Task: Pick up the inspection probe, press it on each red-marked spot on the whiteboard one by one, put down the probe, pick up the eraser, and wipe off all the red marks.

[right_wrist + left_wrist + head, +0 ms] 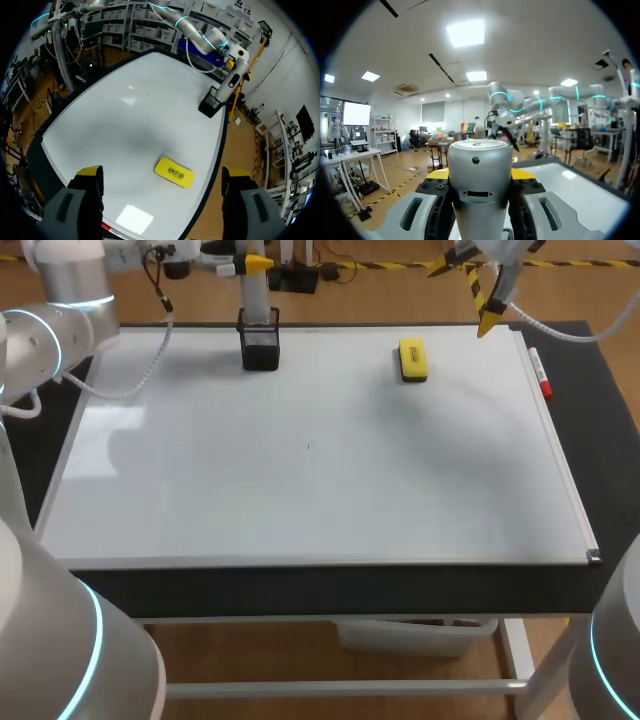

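Whiteboard covers the counter. Eraser lies at 1 o'clock, holder at 11. Left end effector clamps the probe; right end effector gapes apart.

The white rectangular whiteboard lies on the black tabletop. Far and left of middle on it stands the black mesh holder, and the silver cylindrical probe stands upright in it, clasped by my left pincer. The yellow block eraser lies to the holder's right. The red-capped marker lies on the tabletop just beside the board's right edge.
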`<act>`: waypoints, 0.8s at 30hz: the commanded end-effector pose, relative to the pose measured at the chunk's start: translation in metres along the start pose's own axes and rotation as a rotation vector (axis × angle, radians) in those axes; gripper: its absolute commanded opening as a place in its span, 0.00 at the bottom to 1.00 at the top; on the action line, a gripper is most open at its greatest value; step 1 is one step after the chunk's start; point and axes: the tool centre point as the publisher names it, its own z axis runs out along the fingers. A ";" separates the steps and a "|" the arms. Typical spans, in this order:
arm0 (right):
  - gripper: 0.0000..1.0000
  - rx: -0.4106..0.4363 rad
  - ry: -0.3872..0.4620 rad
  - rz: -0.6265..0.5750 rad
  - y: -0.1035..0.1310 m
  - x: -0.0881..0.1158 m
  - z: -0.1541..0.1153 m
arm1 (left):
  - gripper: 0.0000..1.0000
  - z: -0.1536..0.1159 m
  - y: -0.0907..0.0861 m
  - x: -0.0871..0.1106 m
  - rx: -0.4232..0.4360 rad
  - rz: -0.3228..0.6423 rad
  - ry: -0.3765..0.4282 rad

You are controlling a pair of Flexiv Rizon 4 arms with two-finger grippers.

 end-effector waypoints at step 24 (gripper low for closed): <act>1.00 0.003 0.005 -0.001 0.000 -0.001 -0.002 | 0.00 -0.001 0.044 -0.005 0.007 -0.061 0.268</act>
